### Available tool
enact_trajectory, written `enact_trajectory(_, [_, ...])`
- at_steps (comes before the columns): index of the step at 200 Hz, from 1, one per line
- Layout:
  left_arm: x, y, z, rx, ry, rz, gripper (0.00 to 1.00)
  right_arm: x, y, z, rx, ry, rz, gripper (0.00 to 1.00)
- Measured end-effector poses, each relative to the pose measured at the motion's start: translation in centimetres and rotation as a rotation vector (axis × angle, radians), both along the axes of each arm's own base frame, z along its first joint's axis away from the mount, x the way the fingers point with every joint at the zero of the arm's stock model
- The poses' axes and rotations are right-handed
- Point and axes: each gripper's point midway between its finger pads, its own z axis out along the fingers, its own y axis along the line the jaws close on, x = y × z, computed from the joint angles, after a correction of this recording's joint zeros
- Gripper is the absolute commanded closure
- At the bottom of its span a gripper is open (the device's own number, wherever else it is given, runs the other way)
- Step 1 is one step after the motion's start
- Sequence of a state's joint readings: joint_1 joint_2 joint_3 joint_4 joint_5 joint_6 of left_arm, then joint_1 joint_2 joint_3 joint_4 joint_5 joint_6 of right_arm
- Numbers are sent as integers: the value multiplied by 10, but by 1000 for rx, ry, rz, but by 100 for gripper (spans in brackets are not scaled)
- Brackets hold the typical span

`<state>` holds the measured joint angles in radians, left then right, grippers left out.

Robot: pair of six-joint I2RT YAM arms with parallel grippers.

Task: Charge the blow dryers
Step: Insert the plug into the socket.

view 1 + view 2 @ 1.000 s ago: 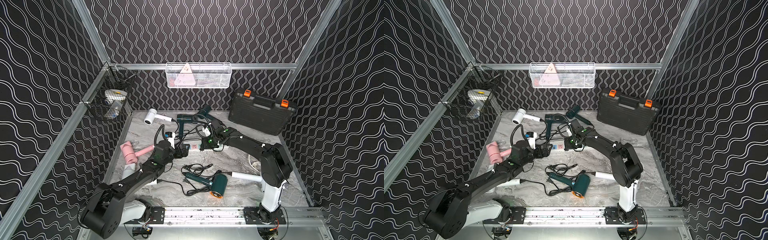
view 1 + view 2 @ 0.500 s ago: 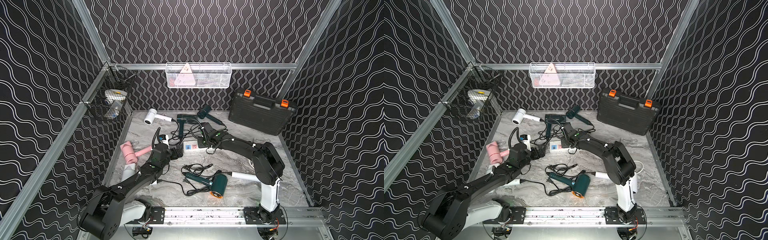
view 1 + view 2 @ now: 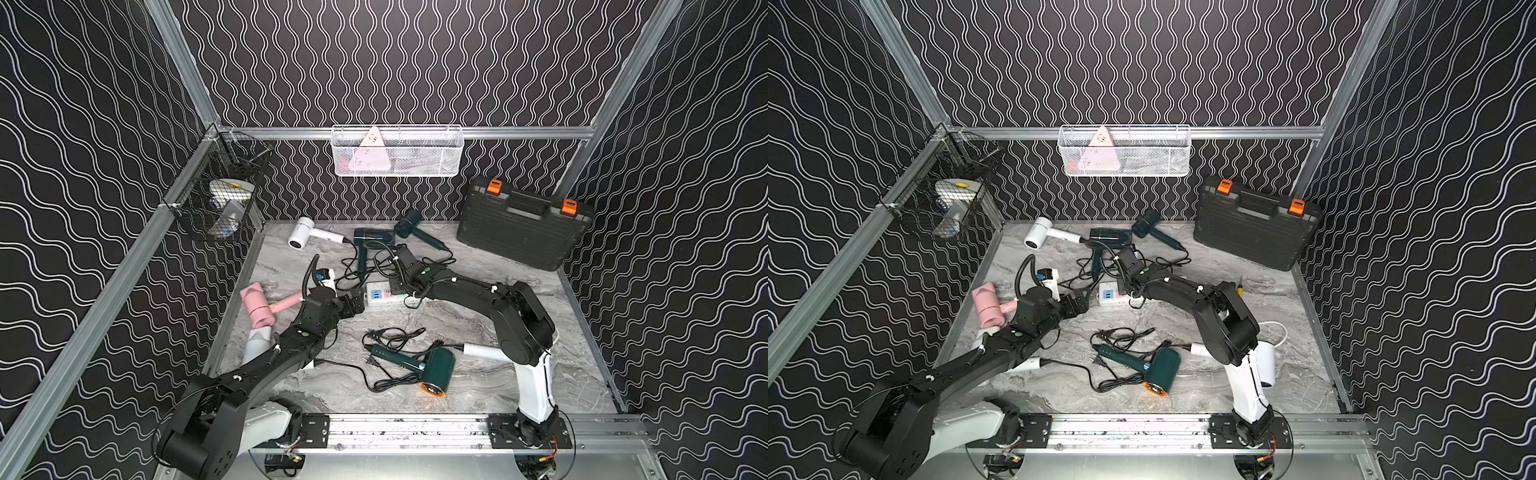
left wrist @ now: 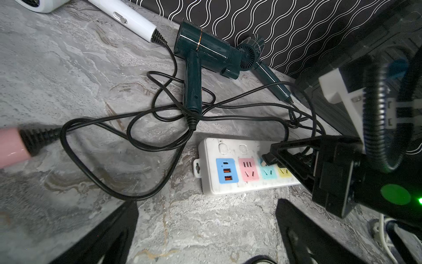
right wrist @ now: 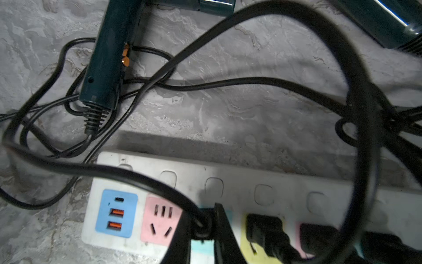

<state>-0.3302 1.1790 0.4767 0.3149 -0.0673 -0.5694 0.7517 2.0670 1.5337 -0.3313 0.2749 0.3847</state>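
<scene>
My right gripper (image 5: 202, 225) is shut on a black plug (image 5: 201, 228), held over the teal socket of the white power strip (image 4: 230, 148); its cord loops up in front of the lens. The yellow socket next to it has a plug in it. My left gripper (image 4: 205, 205) stands open just short of the strip's blue end, nothing between its fingers. In a top view the blow dryers lie scattered: a white one (image 3: 301, 232) and two dark green ones (image 3: 372, 239) at the back, a pink one (image 3: 259, 305) at the left, and a green one (image 3: 436, 370) in front.
A black toolcase (image 3: 523, 224) with orange latches leans at the back right. A white wire basket (image 3: 397, 151) hangs on the back wall and a black wire basket (image 3: 220, 203) on the left wall. Tangled black cords (image 4: 159, 118) lie behind the strip.
My right gripper has moved down toward the power strip with the plug in it. My left gripper has drawn back slightly and stays open.
</scene>
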Motion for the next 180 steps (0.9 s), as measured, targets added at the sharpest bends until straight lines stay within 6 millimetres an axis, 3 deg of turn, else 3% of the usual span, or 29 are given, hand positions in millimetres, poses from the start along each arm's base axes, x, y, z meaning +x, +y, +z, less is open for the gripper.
enact_trajectory(180, [-2, 3, 0, 15, -8, 1, 1, -3, -3, 2, 8, -31, -16, 100])
